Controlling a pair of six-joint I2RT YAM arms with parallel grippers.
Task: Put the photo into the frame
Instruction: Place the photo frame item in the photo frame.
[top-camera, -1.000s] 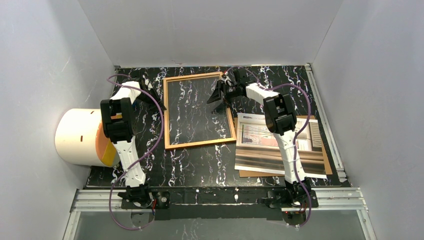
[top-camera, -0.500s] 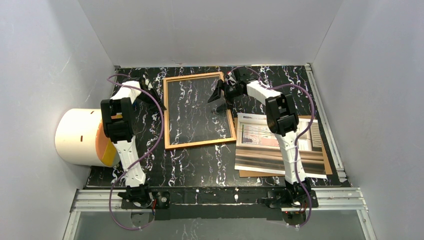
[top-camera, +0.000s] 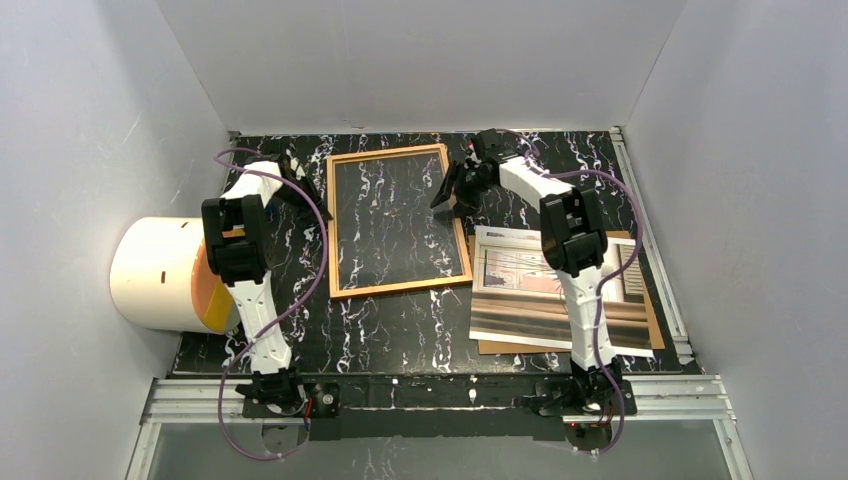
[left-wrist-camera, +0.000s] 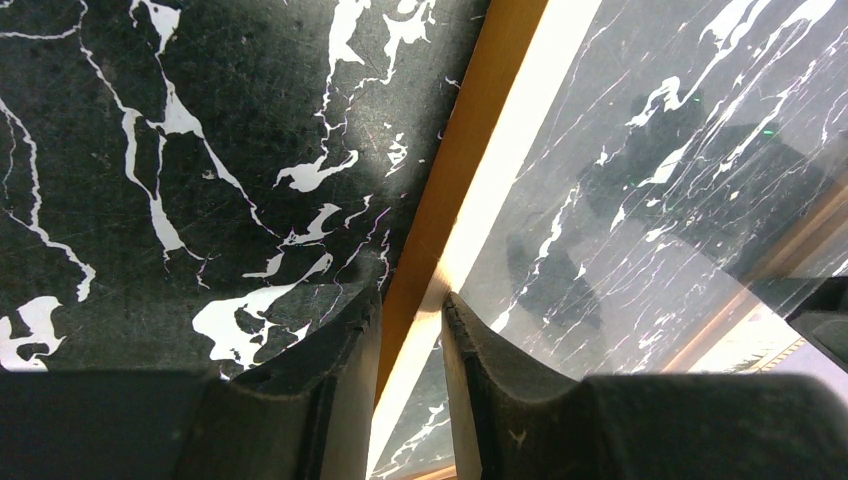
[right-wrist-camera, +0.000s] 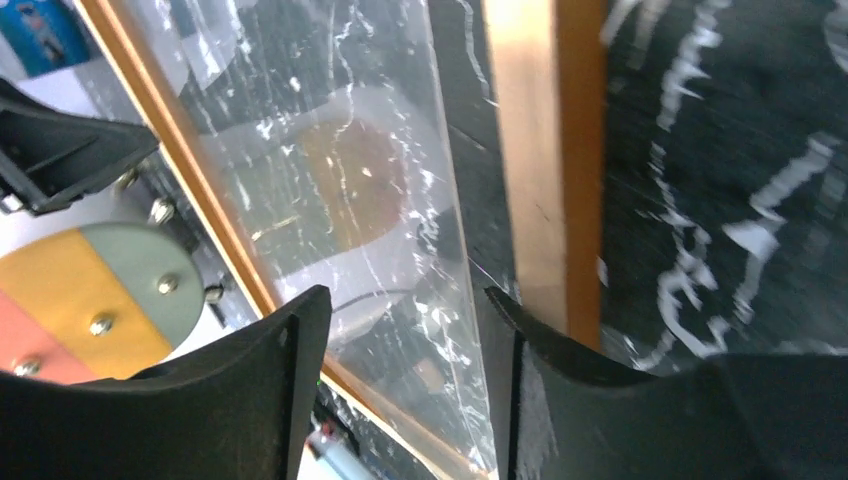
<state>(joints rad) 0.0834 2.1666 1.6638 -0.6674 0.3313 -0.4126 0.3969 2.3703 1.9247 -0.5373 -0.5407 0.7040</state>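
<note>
L claw (left-wrist-camera: 410, 308) pinches frame (top-camera: 400, 288) edge; R claw (right-wrist-camera: 405, 300) agape (arm outstretched) over it

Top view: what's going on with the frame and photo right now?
The left gripper has its jaws closed on the left rail of the frame, which lies on the table. The right gripper hangs over the frame's right rail, jaws open, holding nothing. The photo lies face up on a brown board to the right, not yet in the frame.

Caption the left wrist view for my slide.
Left claw pinches the frame by its wooden edge, black marbled table beside it.
</note>
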